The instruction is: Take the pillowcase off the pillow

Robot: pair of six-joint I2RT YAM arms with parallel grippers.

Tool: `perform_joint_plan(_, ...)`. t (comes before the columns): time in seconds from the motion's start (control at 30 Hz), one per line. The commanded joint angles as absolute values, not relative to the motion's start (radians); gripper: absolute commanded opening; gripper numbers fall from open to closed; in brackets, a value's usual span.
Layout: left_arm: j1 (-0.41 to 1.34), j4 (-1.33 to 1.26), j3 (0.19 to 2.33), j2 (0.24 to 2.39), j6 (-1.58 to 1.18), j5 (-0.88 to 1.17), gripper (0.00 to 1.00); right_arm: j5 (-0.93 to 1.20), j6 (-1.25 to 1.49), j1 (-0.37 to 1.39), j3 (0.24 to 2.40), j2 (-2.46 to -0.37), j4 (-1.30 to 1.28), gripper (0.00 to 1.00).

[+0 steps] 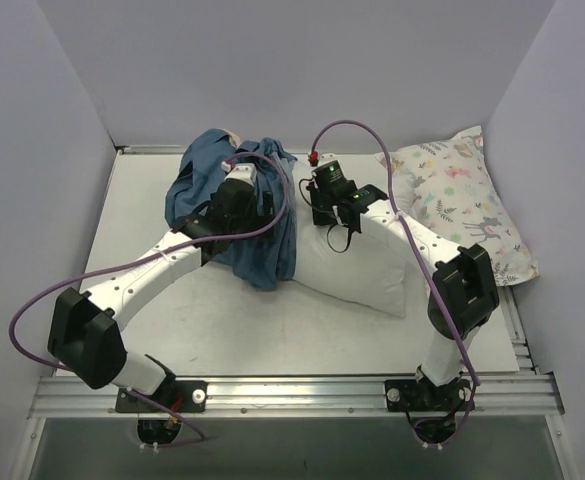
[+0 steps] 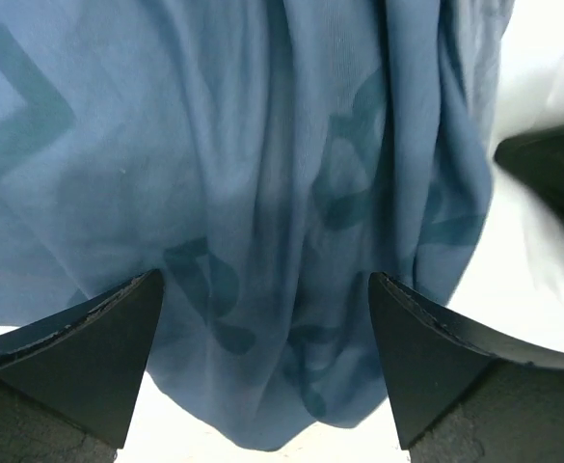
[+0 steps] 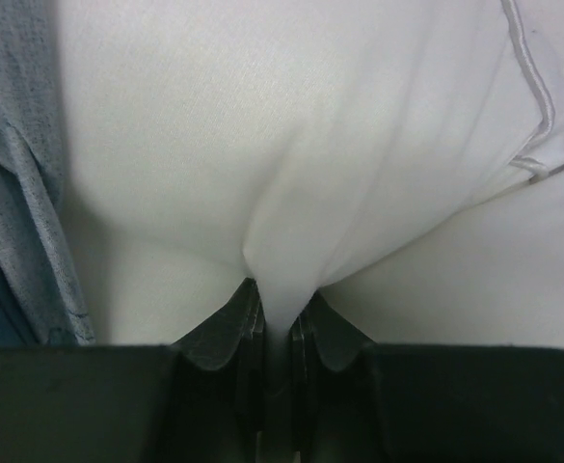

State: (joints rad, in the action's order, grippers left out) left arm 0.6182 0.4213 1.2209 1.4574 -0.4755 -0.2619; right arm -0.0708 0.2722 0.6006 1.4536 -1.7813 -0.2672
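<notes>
Your left gripper hangs jaws-apart over the pillowcase bunched at the left end of the pillow, so bite a thick fold and pull leftward while your right gripper, pinching the pillow, anchors it.

The pillowcase is soft blue cloth, crumpled into deep folds and heaped toward eleven o'clock from the table's middle. Up close, darker printed shapes show faintly through its weave. It drapes over the ten o'clock end of the pillow, which is plain white and puffy. The pillow lies flat and slants out bare toward four o'clock. Near the cloth's edge a fold of the pillow's white skin is drawn into a tight pucker, with a stitched seam at two o'clock of it
</notes>
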Motion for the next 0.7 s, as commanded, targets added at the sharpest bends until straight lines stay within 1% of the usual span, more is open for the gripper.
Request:
perform_joint_plan(0.0,0.632,0.329,1.191,1.459,-0.446,-0.273,0.96,0.051,0.311,0.623,1.427,-1.832,-0.390,0.00)
perform_joint_plan(0.07,0.630,0.330,1.201,1.500,-0.440,-0.304,0.96,0.048,0.311,0.621,1.430,-1.833,-0.391,0.00)
perform_joint_plan(0.1,0.630,0.359,1.227,1.521,-0.439,-0.325,0.93,0.045,0.311,0.621,1.428,-1.827,-0.391,0.00)
perform_joint_plan(0.13,0.629,0.376,1.239,1.554,-0.436,-0.371,0.76,0.041,0.311,0.623,1.421,-1.821,-0.391,0.00)
perform_joint_plan(0.2,0.614,0.443,1.262,1.575,-0.449,-0.438,0.39,0.026,0.310,0.615,1.414,-1.804,-0.394,0.00)
perform_joint_plan(0.23,0.603,0.462,1.273,1.577,-0.471,-0.498,0.10,0.025,0.310,0.612,1.410,-1.796,-0.396,0.00)
perform_joint_plan(0.27,0.588,0.481,1.276,1.575,-0.483,-0.524,0.00,0.022,0.310,0.608,1.404,-1.789,-0.400,0.00)
perform_joint_plan(0.37,0.511,0.569,1.279,1.543,-0.514,-0.616,0.00,0.015,0.305,0.589,1.387,-1.746,-0.406,0.00)
perform_joint_plan(0.4,0.459,0.577,1.270,1.513,-0.518,-0.638,0.00,0.009,0.307,0.580,1.382,-1.724,-0.411,0.00)
perform_joint_plan(0.5,0.372,0.592,1.241,1.448,-0.528,-0.653,0.00,0.009,0.307,0.545,1.378,-1.683,-0.422,0.00)
perform_joint_plan(0.53,0.317,0.594,1.235,1.433,-0.526,-0.658,0.00,0.012,0.307,0.523,1.381,-1.672,-0.425,0.00)
perform_joint_plan(0.63,0.243,0.595,1.210,1.376,-0.522,-0.687,0.00,0.015,0.304,0.494,1.402,-1.644,-0.445,0.00)
perform_joint_plan(0.67,0.191,0.601,1.204,1.362,-0.523,-0.693,0.00,0.017,0.305,0.476,1.411,-1.638,-0.459,0.00)
